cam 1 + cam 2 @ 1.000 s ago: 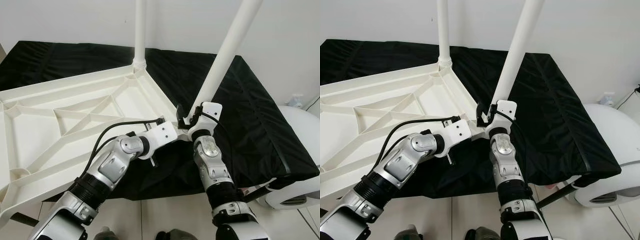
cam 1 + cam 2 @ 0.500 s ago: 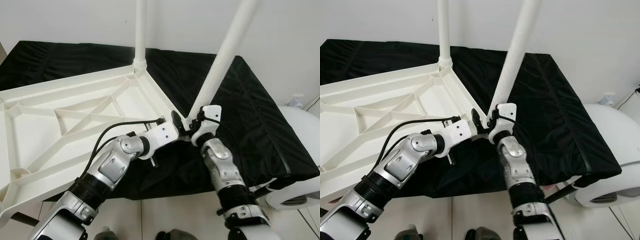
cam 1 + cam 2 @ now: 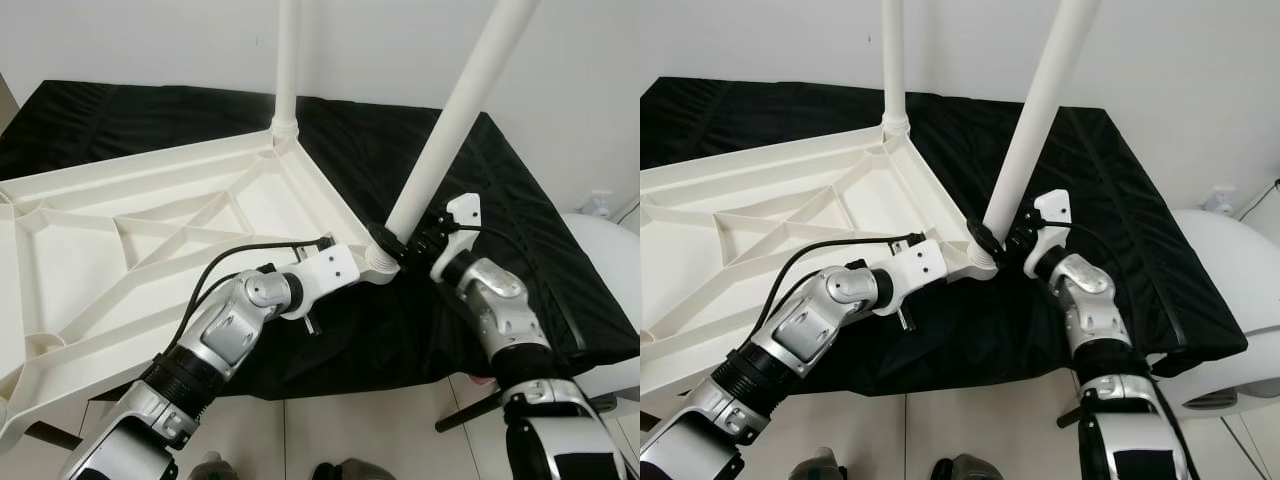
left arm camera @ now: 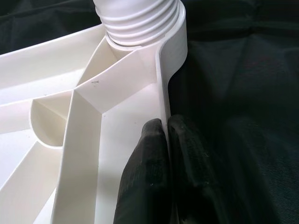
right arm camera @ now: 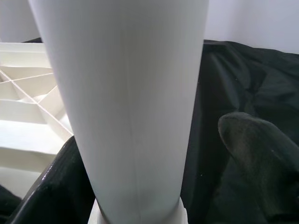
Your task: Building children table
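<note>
The white plastic tabletop (image 3: 150, 230) lies upside down on a black cloth, its ribs facing up. One white leg (image 3: 286, 60) stands upright in the far corner. A second, tilted leg (image 3: 455, 120) sits in the ribbed socket (image 3: 380, 258) of the near corner. My left gripper (image 4: 167, 125) is shut on the tabletop's rim just beside that socket. My right gripper (image 5: 149, 140) straddles the tilted leg's lower end from the right side; one finger (image 5: 60, 177) lies against the leg, while the other finger (image 5: 261, 154) stands apart from it with cloth showing between.
The black-covered surface (image 3: 520, 250) ends at a front edge close below both arms, with tiled floor beneath. A white rounded appliance (image 3: 610, 250) stands at the right. A white wall rises behind.
My right arm has swung around the tilted leg, from in front of it to its right side. My left gripper has kept its hold on the rim. The camera has shifted slightly.
</note>
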`<state>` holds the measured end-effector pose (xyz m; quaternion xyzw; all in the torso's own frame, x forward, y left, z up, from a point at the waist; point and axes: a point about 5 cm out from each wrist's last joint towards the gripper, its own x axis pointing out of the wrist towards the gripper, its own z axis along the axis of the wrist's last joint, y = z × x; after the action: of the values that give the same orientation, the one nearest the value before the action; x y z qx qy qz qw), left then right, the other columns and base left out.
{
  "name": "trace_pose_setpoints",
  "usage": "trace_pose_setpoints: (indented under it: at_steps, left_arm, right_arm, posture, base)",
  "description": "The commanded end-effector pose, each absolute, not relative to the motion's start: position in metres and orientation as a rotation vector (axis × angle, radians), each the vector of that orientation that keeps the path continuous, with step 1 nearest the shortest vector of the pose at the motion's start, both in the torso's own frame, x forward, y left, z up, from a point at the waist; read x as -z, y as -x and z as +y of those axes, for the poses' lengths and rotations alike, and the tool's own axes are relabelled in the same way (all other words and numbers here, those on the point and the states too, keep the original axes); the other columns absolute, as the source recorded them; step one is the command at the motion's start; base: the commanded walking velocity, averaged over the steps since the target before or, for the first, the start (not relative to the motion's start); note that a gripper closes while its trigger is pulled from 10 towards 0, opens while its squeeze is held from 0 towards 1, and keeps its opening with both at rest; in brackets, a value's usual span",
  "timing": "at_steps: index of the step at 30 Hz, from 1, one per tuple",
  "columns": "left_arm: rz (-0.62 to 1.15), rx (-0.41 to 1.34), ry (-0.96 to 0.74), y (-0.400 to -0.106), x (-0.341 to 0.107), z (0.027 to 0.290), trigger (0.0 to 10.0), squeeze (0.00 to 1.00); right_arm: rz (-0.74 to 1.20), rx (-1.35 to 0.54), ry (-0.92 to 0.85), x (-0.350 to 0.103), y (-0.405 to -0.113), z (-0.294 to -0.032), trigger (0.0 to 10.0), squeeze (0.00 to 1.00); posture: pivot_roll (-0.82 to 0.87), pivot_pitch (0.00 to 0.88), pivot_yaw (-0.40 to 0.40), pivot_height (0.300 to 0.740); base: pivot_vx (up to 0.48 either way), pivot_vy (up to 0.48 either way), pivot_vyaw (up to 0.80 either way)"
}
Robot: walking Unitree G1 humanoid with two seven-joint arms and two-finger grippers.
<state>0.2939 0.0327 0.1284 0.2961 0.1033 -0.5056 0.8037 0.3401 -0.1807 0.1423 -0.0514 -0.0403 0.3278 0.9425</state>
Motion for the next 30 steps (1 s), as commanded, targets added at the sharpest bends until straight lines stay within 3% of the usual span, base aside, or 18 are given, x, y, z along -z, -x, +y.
trace_pose_setpoints:
  at_steps: [1,11,12,13,14,15,16,17,28,29,30]
  left_arm:
    - [0.205,1.167,-0.633,-0.288,-0.128,0.024,10.0,0.0]
    - [0.205,1.172,-0.63,-0.287,-0.128,0.022,10.0,0.0]
    - [0.205,1.172,-0.63,-0.287,-0.128,0.022,10.0,0.0]
    - [0.205,1.172,-0.63,-0.287,-0.128,0.022,10.0,0.0]
    - [0.204,1.171,-0.63,-0.287,-0.128,0.022,10.0,0.0]
    - [0.204,1.171,-0.63,-0.287,-0.128,0.022,10.0,0.0]
    - [0.204,1.171,-0.63,-0.287,-0.128,0.022,10.0,0.0]
    - [0.204,1.171,-0.63,-0.287,-0.128,0.022,10.0,0.0]
    - [0.202,1.171,-0.629,-0.287,-0.128,0.022,10.0,0.0]
    - [0.201,1.171,-0.627,-0.287,-0.128,0.021,10.0,0.0]
    - [0.201,1.172,-0.627,-0.287,-0.128,0.021,10.0,0.0]
  right_arm:
    - [-0.058,-0.676,0.115,-0.14,-0.339,-0.189,10.0,0.0]
    - [0.003,-0.743,0.112,-0.131,-0.342,-0.193,10.0,0.0]
    - [0.005,-0.751,0.099,-0.13,-0.342,-0.191,7.9,0.0]
    - [0.005,-0.751,0.099,-0.13,-0.342,-0.191,7.9,0.0]
    - [0.008,-0.755,0.093,-0.128,-0.342,-0.19,6.4,0.0]
    - [0.01,-0.765,0.083,-0.126,-0.342,-0.189,3.9,0.0]
    - [0.01,-0.765,0.083,-0.126,-0.342,-0.189,3.9,0.0]
    - [0.012,-0.765,0.07,-0.125,-0.342,-0.189,0.0,0.0]
    - [0.014,-0.78,0.027,-0.121,-0.341,-0.189,0.0,0.0]
    - [0.01,-0.765,0.025,-0.121,-0.341,-0.189,4.3,0.0]
    - [0.008,-0.754,0.02,-0.12,-0.341,-0.189,10.0,0.0]
  posture:
    - [0.04,0.0,-0.088,0.74]
    - [0.04,0.0,-0.086,0.74]
    - [0.04,0.0,-0.086,0.74]
    - [0.04,0.0,-0.086,0.74]
    - [0.04,0.0,-0.086,0.74]
    - [0.04,0.0,-0.085,0.74]
    - [0.04,0.0,-0.085,0.74]
    - [0.04,0.0,-0.086,0.74]
    - [0.04,0.0,-0.088,0.74]
    - [0.03,0.0,-0.089,0.74]
    - [0.03,0.0,-0.089,0.74]
  base:
    - [0.0,0.0,0.0]
    - [0.0,0.0,0.0]
    - [0.0,0.0,0.0]
    - [0.0,0.0,0.0]
    - [0.0,0.0,0.0]
    - [0.0,0.0,0.0]
    - [0.0,0.0,0.0]
    - [0.0,0.0,0.0]
    - [0.0,0.0,0.0]
    - [0.0,0.0,0.0]
    - [0.0,0.0,0.0]
